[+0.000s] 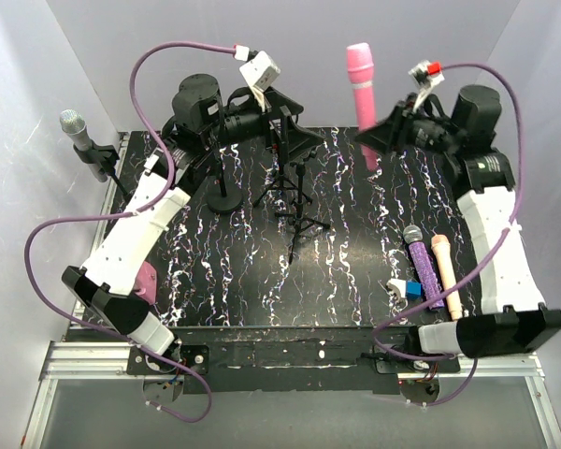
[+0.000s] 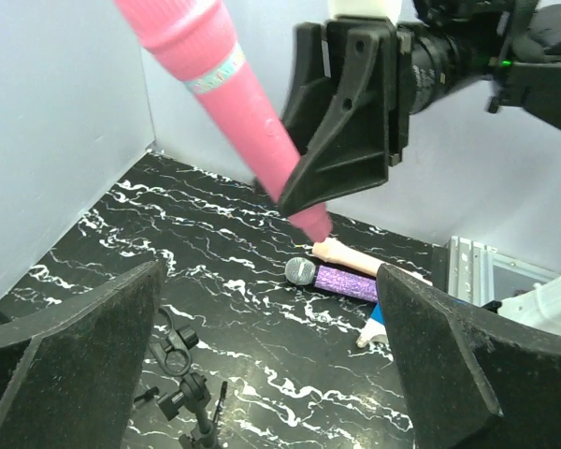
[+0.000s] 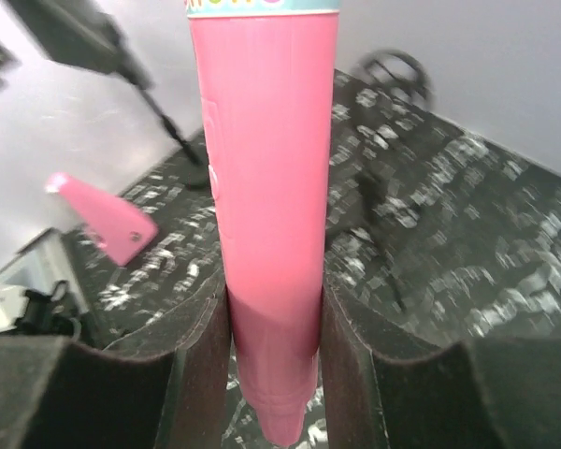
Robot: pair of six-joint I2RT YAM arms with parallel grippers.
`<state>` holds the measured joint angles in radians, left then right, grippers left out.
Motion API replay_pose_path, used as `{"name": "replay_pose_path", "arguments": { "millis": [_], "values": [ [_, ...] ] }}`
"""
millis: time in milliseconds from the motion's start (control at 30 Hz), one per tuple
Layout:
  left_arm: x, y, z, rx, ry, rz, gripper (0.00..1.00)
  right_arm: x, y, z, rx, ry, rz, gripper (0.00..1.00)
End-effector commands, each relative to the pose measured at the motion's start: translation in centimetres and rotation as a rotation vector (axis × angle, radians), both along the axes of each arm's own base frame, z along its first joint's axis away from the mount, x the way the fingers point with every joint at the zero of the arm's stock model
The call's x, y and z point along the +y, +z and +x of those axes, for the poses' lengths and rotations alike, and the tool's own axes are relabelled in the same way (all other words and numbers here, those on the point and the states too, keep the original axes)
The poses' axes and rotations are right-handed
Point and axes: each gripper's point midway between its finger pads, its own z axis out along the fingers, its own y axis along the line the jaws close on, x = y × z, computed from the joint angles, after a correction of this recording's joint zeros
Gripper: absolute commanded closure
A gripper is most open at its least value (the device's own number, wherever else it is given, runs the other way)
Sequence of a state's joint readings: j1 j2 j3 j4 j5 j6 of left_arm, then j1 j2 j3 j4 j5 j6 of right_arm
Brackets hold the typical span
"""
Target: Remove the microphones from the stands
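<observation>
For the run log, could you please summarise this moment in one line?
right gripper: shut on pink microphone | pink microphone: aloft, apart from stand | left gripper: open, empty

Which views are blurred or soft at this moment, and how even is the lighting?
Right wrist: the table in the background is smeared, while the gripped pink microphone is fairly sharp. Left wrist: crisp on the table, with the near fingers dark and featureless. Top external: even, soft light, no harsh glare, sharp overall.

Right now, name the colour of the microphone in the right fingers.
The microphone is pink, clearest in the right wrist view.
</observation>
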<state>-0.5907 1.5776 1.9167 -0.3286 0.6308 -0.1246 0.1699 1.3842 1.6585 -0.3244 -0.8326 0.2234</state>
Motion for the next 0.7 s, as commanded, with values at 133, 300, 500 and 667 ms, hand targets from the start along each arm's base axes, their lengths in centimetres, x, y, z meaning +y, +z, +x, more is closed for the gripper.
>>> {"name": "replay_pose_path", "arguments": {
  "millis": [133, 300, 500, 667],
  "values": [
    [1.8, 2.0, -0.4, -0.117, 0.075, -0.003, 0.02, -10.8, -16.7, -3.6, 0.247, -0.362, -0.487, 0.99],
    [1.7, 1.7, -0.1, -0.107, 0.074, -0.003, 0.02, -14.6, -23.9, -5.1, 0.327, -0.437, -0.672, 0.99],
    [1.4, 1.4, -0.4, -0.105, 0.046, -0.005, 0.02, -16.2, -31.2, -5.4, 0.517, -0.452, -0.777, 0.99],
    [1.6, 1.2, -0.6, -0.106, 0.053, 0.008, 0.02, -17.7, -34.9, -4.8, 0.503, -0.452, -0.883, 0.99]
  ]
}}
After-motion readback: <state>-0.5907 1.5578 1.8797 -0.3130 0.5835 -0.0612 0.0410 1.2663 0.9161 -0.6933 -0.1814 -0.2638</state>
